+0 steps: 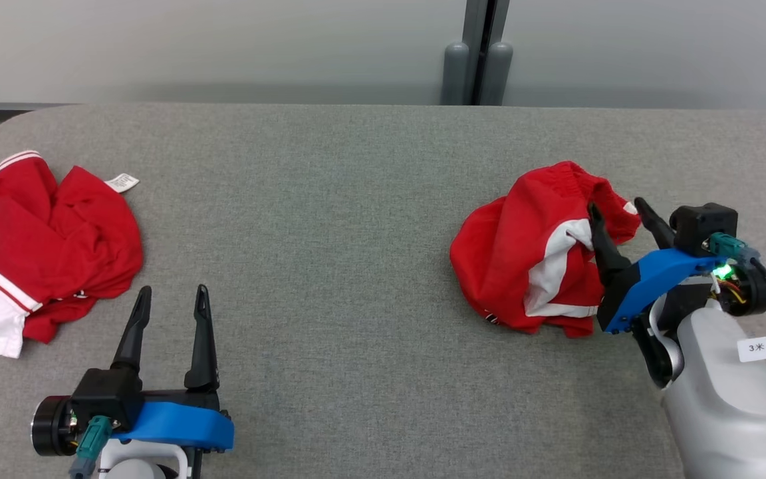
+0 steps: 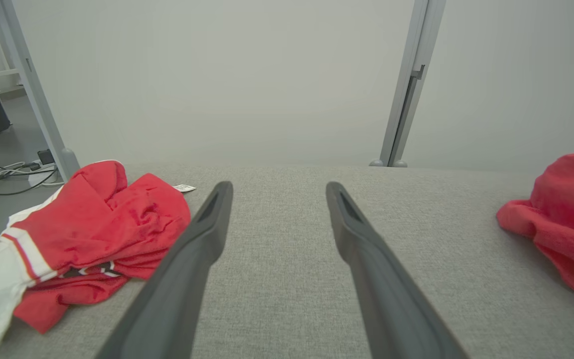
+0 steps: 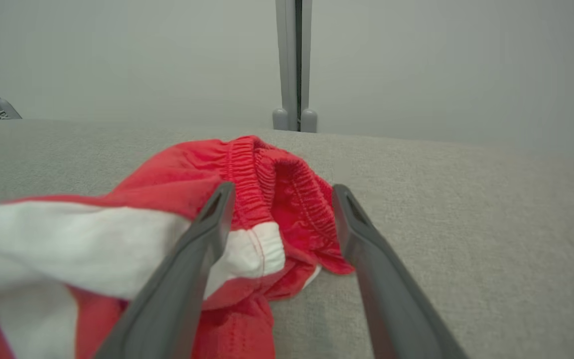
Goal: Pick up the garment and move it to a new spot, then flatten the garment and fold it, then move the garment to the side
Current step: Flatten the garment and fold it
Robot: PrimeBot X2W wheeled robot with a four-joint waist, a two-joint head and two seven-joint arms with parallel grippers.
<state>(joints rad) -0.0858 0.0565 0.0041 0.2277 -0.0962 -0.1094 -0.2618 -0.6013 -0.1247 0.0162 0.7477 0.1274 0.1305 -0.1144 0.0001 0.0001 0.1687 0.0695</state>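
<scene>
Waistband (image 3: 277,184) between spread right jaws

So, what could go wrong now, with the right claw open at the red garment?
1. The right claw straddles only the bunched waistband of the red garment; closing here may pinch several layers, lifting a lump.
2. The second garment lies beside the left claw; flattening moves might snag it.

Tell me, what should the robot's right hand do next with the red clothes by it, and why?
Probably shut the right gripper. Its fingers stand open on either side of the red garment's elastic edge, low by the grey table, so cloth already sits between them. Nothing is gripped yet, and it must be picked up first.
</scene>
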